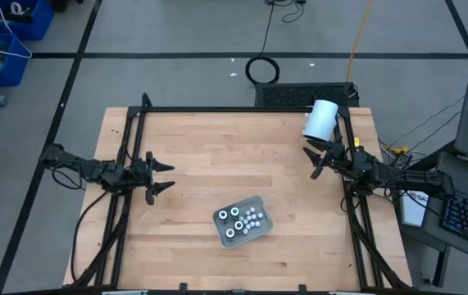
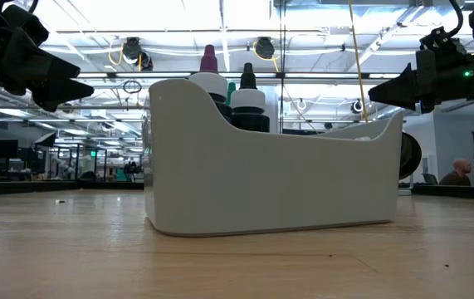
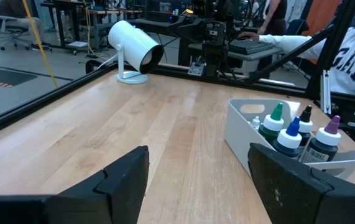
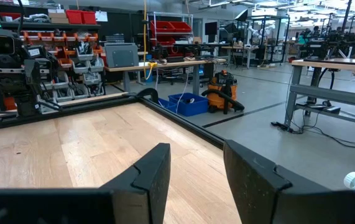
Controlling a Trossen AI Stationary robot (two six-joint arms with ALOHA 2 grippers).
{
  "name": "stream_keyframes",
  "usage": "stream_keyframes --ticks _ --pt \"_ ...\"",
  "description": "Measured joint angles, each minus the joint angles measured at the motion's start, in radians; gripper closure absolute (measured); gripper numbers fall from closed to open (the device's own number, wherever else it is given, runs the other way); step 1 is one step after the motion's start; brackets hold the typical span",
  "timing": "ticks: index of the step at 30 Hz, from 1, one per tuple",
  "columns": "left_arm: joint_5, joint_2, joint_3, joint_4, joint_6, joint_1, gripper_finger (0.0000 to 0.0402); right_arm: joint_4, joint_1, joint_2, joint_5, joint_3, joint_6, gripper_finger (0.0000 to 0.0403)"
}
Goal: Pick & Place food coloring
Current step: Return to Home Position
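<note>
The gray bin sits near the front edge of the table, about in the middle. All the food coloring bottles I can see stand inside it with their tips up. No bottle lies out on the wood. Farther back, the left gripper hangs over the left side, with its fingers wide apart and nothing in them. The bin is to its right and closer to the front. The right gripper is partly open and empty too, with the bin to its left. Both are well apart from the bin, about equally far. I think each arm only needs to pull back to its own side. At the far right corner stands the white lamp, near the right gripper
</note>
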Motion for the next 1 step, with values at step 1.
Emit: stream_keyframes --ticks 1 --pt "0.0 0.0 0.0 0.0 0.0 0.0 0.0128 0.0 0.0 0.0 0.0 0.0 0.0 0.0261"
